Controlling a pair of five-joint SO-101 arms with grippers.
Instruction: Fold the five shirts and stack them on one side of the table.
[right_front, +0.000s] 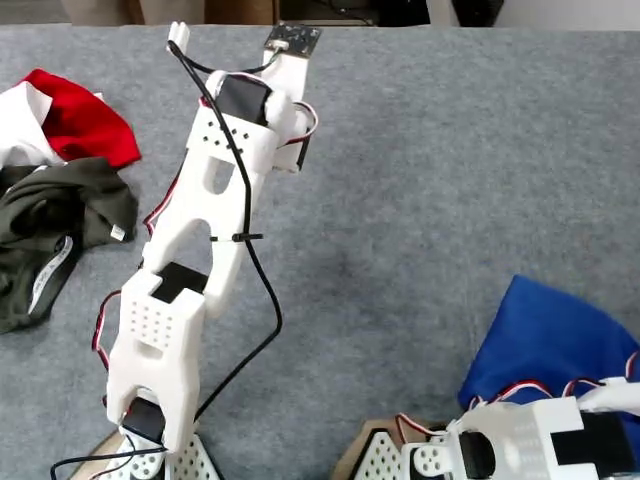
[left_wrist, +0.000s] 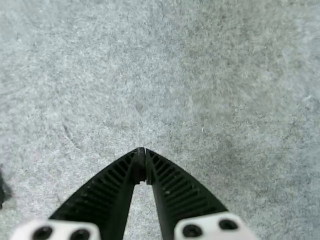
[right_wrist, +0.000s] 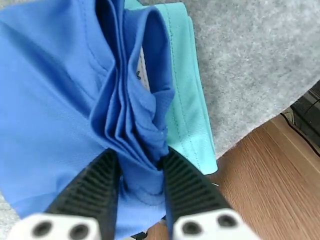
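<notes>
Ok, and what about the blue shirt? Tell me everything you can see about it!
The blue shirt is plain bright blue, made of what looks like soft thin cloth with stitched seams. It lies rumpled by the table's edge on the right arm's side. Part of it lies over a teal shirt that peeks out beside it. The right gripper pinches a bunch of its folds, so the cloth stands in pleats between the jaws.

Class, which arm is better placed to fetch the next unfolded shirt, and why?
Likely left: the left gripper is shut, empty, nearer the dark shirt; the right gripper is clamped on the blue shirt.
</notes>
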